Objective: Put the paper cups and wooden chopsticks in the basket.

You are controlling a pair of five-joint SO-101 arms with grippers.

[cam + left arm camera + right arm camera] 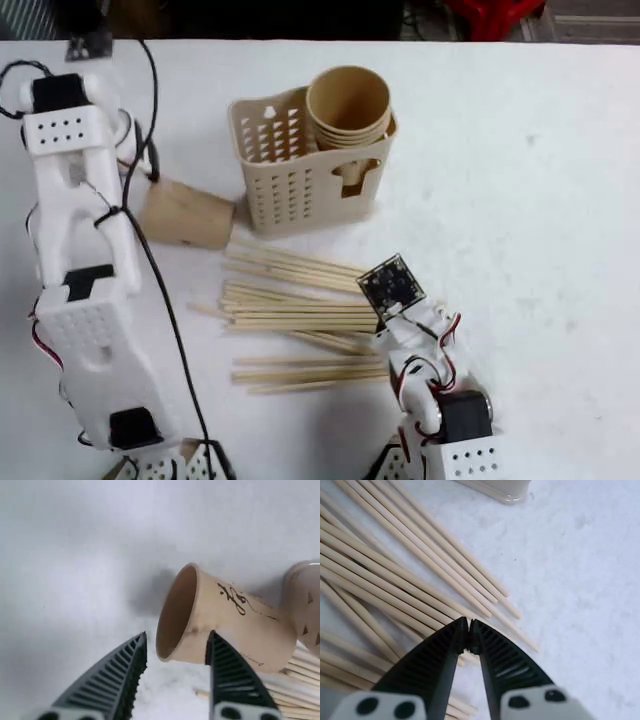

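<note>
Your left gripper [177, 634] has its jaws apart at the mouth of the tipped paper cup [230, 620], left of the basket [290, 190]. Your right gripper [469, 622] has its jaws together over the wooden chopsticks [300, 318], nearer than the basket.

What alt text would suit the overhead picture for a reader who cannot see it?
A beige basket holding stacked paper cups stands on a white table; another cup lies on its side beside it, and loose wooden chopsticks are scattered in front. One white robot arm runs along the left edge, a second arm sits lower right by the chopsticks.
</note>
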